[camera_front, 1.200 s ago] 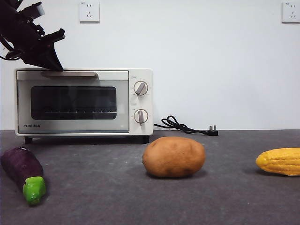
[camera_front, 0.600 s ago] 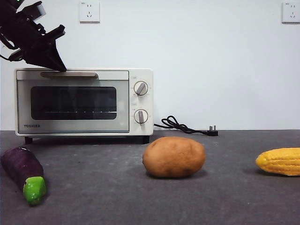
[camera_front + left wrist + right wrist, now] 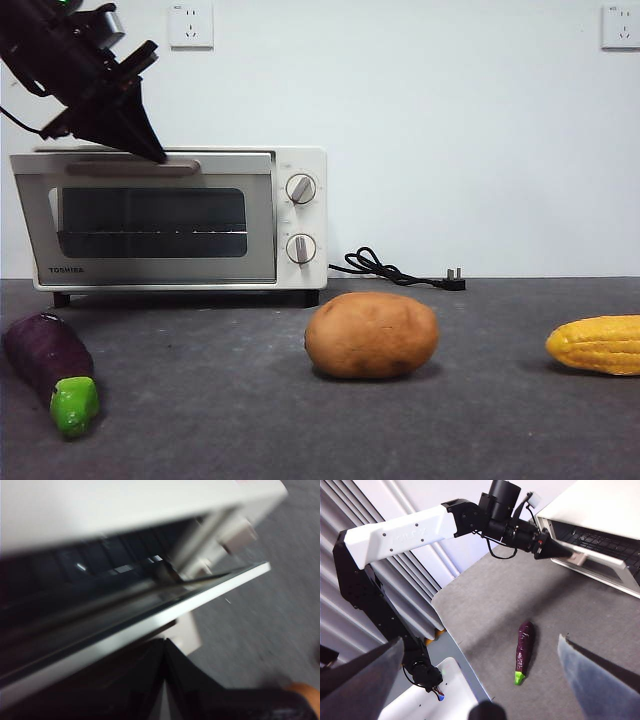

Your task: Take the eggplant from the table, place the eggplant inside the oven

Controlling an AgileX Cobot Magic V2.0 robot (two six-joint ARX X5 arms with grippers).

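The eggplant (image 3: pixel 45 355), dark purple with a green cap, lies on the table (image 3: pixel 220 420) at the front left, before the oven (image 3: pixel 300 215); the right wrist view shows the eggplant (image 3: pixel 524 647) from above. The oven door (image 3: pixel 150 220) is tilted a little open at its top. My left gripper (image 3: pixel 150 150) rests shut at the door's beige handle (image 3: pixel 110 167); in its own view the left gripper (image 3: pixel 165 647) has its jaws pressed together under the door's edge (image 3: pixel 150 617). My right gripper (image 3: pixel 480 675) hangs high above the table, open and empty.
A brown potato (image 3: pixel 371 335) sits mid-table and a yellow corn cob (image 3: pixel 597 344) lies at the right edge. The oven's black cord (image 3: pixel 395 270) trails along the back. The left arm (image 3: pixel 400 535) reaches across to the oven.
The oven door has swung from closed to slightly open at the top. My left gripper moved forward and to the right with the handle. The eggplant has not moved.
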